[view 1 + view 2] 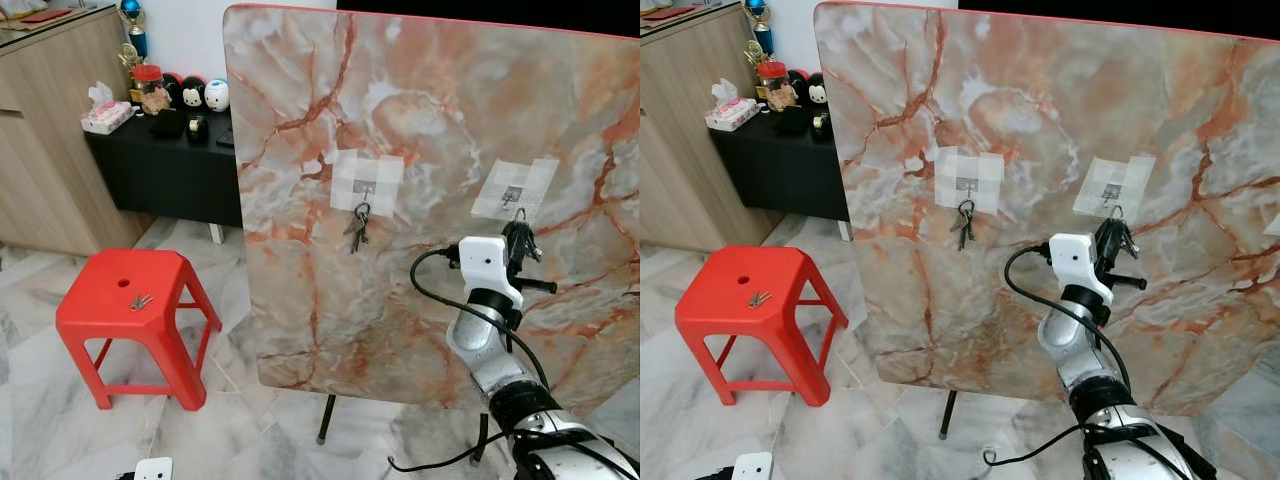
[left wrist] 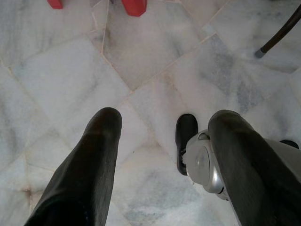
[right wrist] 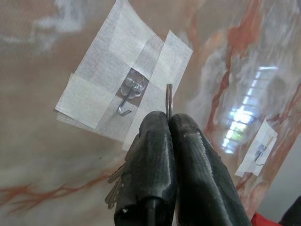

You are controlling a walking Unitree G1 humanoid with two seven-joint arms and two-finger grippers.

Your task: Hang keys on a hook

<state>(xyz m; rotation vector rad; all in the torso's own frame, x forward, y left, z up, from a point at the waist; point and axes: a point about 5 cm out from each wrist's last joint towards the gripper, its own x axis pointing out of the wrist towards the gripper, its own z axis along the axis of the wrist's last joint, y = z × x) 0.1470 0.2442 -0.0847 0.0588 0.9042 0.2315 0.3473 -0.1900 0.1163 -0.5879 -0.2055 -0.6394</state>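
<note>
An upright marble-patterned board point(image 1: 400, 130) carries taped-on hooks. A bunch of keys point(image 1: 359, 226) hangs from the left hook point(image 1: 365, 187). My right gripper point(image 1: 519, 240) is raised against the board just below the right hook point(image 1: 513, 196). In the right wrist view that gripper point(image 3: 169, 117) is shut on a key ring point(image 3: 168, 100), whose wire loop stands just beside the hook point(image 3: 127, 101) without touching it; its keys point(image 3: 114, 188) dangle behind the fingers. Another set of keys point(image 1: 141, 301) lies on the red stool point(image 1: 120, 300). My left gripper point(image 2: 167, 120) hangs open over the floor.
A wooden cabinet point(image 1: 45, 140) and a low black table point(image 1: 165, 165) with figurines and a tissue box point(image 1: 105, 116) stand at the back left. The board rests on a thin black leg point(image 1: 326, 420). A further taped hook point(image 3: 260, 153) sits further along the board.
</note>
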